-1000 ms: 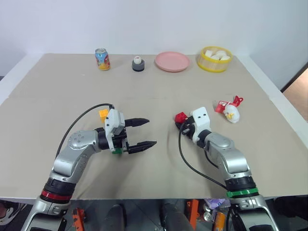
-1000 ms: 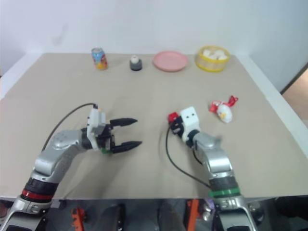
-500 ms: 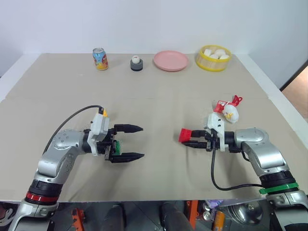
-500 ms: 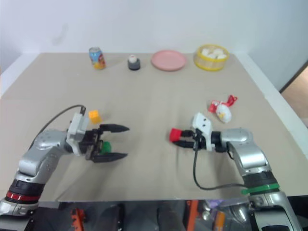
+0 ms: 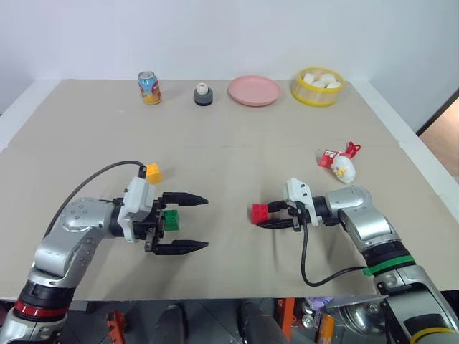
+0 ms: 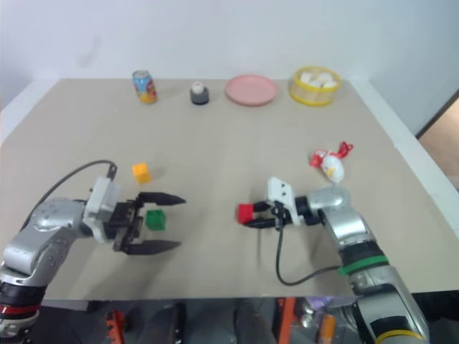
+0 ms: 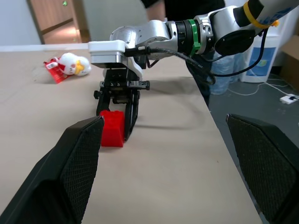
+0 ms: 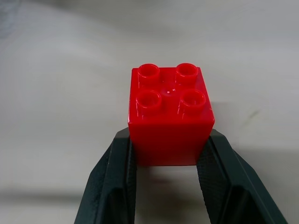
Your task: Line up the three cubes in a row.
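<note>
- Right gripper has its fingers clamped on the two sides of the red cube, studs facing up. In the left wrist view the cube's bottom looks like it's sitting on the table, or just about.
- That red cube is roughly mid-width on the table, toward the near edge, with the right arm reaching in from the right side.
- Left gripper is wide open with nothing in it, fingers pointing across toward the right side of the table.
- Green cube sits on the table between the two spread left fingers, back near the gripper's body. Can't tell if it touches either one.
- Yellow-orange cube is on its own just past the left gripper, a bit farther from the near edge than the green one, nothing touching it.
- So green and yellow-orange are close together on the left half, and red is well apart from them toward the right.
- Along the far edge: a drink can, a small dark holder with a white ball, a pink plate and a yellow bowl of white pieces.
- A white-and-red snowman toy lies near the right edge, beyond the right arm.
</note>
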### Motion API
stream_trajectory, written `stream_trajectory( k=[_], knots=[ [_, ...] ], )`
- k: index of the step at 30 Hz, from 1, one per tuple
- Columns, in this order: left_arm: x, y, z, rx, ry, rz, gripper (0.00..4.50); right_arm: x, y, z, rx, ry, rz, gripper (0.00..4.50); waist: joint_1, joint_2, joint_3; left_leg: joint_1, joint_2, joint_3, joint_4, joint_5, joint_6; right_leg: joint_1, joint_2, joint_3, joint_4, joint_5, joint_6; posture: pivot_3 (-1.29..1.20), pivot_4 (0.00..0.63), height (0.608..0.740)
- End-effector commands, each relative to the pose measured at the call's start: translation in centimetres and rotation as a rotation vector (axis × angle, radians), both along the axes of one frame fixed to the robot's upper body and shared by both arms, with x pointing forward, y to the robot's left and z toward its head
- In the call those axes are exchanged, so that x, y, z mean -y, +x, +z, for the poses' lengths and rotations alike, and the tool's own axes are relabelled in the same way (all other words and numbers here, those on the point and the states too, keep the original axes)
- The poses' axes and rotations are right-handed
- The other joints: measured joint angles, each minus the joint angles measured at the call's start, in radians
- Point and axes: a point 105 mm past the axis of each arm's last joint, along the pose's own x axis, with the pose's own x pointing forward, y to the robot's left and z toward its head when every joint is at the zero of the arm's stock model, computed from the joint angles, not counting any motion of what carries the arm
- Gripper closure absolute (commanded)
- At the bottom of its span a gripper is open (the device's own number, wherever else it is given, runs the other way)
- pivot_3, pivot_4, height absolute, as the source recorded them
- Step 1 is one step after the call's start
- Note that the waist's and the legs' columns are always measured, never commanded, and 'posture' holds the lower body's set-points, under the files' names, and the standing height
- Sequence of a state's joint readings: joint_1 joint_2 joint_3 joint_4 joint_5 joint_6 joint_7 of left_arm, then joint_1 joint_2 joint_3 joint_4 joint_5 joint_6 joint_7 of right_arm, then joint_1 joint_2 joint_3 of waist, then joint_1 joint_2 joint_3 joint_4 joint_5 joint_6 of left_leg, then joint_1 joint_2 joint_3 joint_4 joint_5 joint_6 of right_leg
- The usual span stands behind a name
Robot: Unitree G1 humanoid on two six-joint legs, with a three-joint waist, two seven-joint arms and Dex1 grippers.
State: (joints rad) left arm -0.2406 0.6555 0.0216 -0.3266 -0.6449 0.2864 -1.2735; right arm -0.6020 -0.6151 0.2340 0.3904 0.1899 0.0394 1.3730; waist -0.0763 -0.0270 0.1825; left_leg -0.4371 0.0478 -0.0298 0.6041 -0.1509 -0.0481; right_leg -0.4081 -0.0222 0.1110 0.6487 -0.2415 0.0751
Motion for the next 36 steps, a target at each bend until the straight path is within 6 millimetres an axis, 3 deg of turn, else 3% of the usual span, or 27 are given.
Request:
stream_trajectory(
  k=[1, 8, 27, 36],
  knots=[
    [-0.3, -0.6, 1.1, 0.033, -0.016, 0.016, 0.19, -0.3, 0.0, 0.7, 0.029, 0.004, 0.044, 3.28, 0.001, 0.0, 0.0, 0.0, 0.0, 0.0, 0.0, 0.0, 0.0, 0.0, 0.0, 0.0, 0.0, 0.0, 0.0, 0.0, 0.15, 0.74],
    [-0.6, -0.7, 1.1, 0.029, -0.016, 0.041, 0.19, -0.3, -1.2, 0.0, 0.006, -0.019, 0.102, 3.28, 0.001, 0.0, 0.0, 0.0, 0.0, 0.0, 0.0, 0.0, 0.0, 0.0, 0.0, 0.0, 0.0, 0.0, 0.0, 0.0, 0.15, 0.74],
    [-0.7, -0.5, 1.4, 0.027, -0.016, 0.061, 0.19, 2.5, 0.0, -0.6, -0.002, -0.051, -0.005, 3.28, 0.005, 0.0, 0.0, 0.0, 0.0, 0.0, 0.003, 0.0, 0.0, 0.002, -0.001, 0.0, 0.0, 0.001, 0.0, 0.0, 0.15, 0.74],
    [-0.7, -0.5, 1.3, 0.029, -0.015, 0.07, 0.19, 2.6, 0.4, -0.7, -0.003, -0.056, -0.009, 3.28, 0.011, 0.0, 0.0, 0.0, -0.001, 0.0, 0.007, 0.0, 0.0, 0.003, -0.001, 0.0, 0.0, 0.003, 0.001, 0.0, 0.15, 0.74]
  ],
)
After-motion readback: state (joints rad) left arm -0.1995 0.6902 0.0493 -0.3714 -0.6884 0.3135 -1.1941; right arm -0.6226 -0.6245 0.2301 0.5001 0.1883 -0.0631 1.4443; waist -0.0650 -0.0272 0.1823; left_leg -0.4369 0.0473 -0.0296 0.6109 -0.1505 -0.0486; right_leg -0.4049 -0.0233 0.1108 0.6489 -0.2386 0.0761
